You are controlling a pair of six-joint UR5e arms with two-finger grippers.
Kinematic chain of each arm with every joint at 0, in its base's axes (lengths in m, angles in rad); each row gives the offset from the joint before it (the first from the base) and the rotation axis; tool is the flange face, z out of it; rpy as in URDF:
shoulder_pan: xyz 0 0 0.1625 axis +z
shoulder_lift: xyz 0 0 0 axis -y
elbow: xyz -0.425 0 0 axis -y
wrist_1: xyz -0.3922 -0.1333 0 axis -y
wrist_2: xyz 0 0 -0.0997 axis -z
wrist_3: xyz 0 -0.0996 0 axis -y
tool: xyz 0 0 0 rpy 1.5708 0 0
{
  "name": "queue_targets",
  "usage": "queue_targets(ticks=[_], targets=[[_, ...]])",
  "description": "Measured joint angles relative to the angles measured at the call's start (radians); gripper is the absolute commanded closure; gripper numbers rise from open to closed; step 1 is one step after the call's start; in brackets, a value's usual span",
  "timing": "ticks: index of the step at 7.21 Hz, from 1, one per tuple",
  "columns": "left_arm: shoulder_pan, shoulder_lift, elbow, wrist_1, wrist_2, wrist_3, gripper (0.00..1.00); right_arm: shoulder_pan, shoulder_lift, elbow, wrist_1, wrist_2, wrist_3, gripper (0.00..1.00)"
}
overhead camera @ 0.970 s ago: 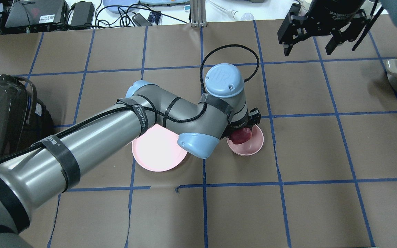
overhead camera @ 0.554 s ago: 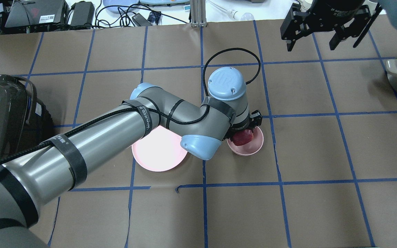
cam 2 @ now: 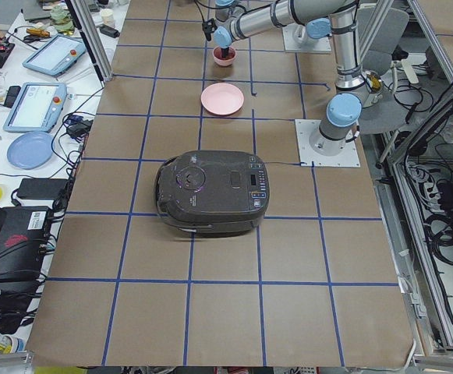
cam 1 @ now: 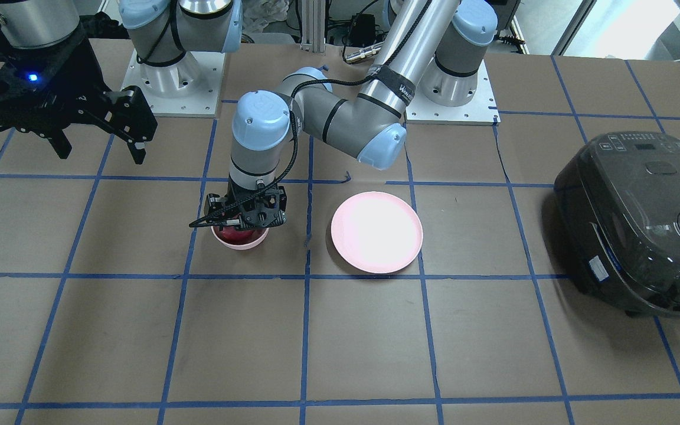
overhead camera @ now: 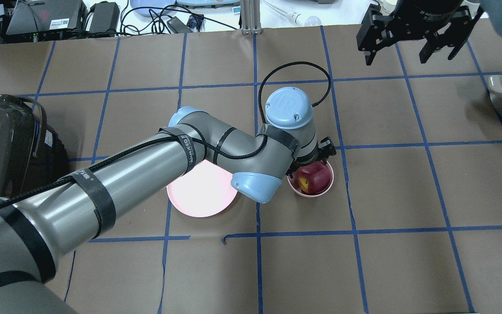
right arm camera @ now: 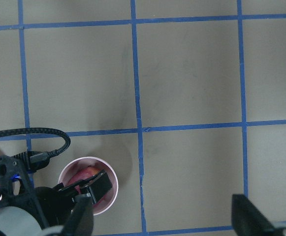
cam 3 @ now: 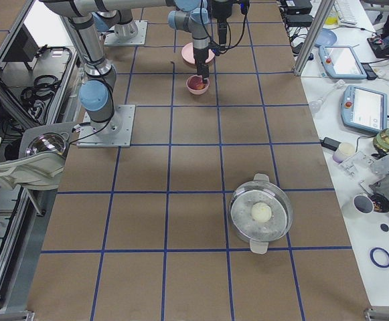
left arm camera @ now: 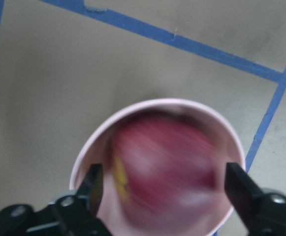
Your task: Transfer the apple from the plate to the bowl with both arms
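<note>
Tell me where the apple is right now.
In the overhead view the apple sits in the bowl, right of centre, directly beneath the left gripper, with the plate to its left.

Matt brown paper (overhead camera: 399,270) crossed by blue tape (overhead camera: 451,143) covers the table (overhead camera: 408,196). The plate (overhead camera: 198,196) and bowl (overhead camera: 328,185) look like smooth, glossy pink plastic. The apple (overhead camera: 314,176) has a waxy sheen. The left arm (overhead camera: 137,174) is satin grey metal with blue plastic caps (overhead camera: 288,107); the left end effector (cam 1: 245,221) is matt black. The cooker (cam 1: 641,218) is glossy dark plastic.
</note>
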Motion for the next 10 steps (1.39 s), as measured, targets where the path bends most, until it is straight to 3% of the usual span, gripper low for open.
queue_targets(ticks=[3, 5, 7, 10], targets=[[0.06, 0.073, 0.004, -0.005, 0.006, 0.17, 0.0, 0.0, 0.0, 0.0, 0.001, 0.0, 0.0, 0.0], [0.139, 0.182, -0.023, -0.106, 0.021, 0.366, 0.0, 0.0, 0.0, 0.0, 0.001, 0.0, -0.001, 0.0], [0.247, 0.321, -0.019, -0.333, 0.062, 0.544, 0.0, -0.001, 0.0, 0.0, 0.001, 0.0, -0.002, 0.0], [0.469, 0.475, 0.102, -0.708, 0.086, 0.703, 0.0, 0.0, 0.0, 0.0, 0.002, 0.001, -0.002, 0.0]])
